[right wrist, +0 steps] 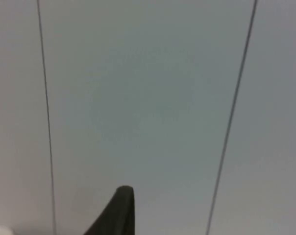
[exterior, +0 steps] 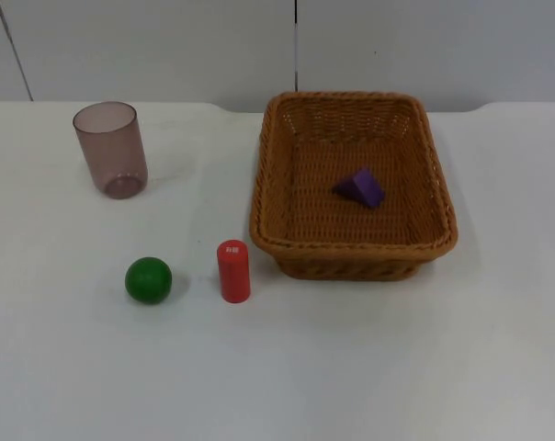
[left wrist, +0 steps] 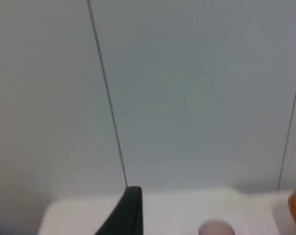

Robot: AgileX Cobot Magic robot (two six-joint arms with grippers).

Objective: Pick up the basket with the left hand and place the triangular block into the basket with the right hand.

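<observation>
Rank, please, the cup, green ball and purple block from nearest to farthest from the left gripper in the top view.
The left gripper is moving high up at the front, outside the top view.
1. Green ball, front left.
2. Cup, back left.
3. Purple block, inside the basket, right.

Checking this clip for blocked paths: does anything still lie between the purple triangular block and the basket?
No. The purple triangular block already lies inside the basket, on its woven floor. The basket sits on the table, apart from the red cylinder, green ball and cup.
</observation>
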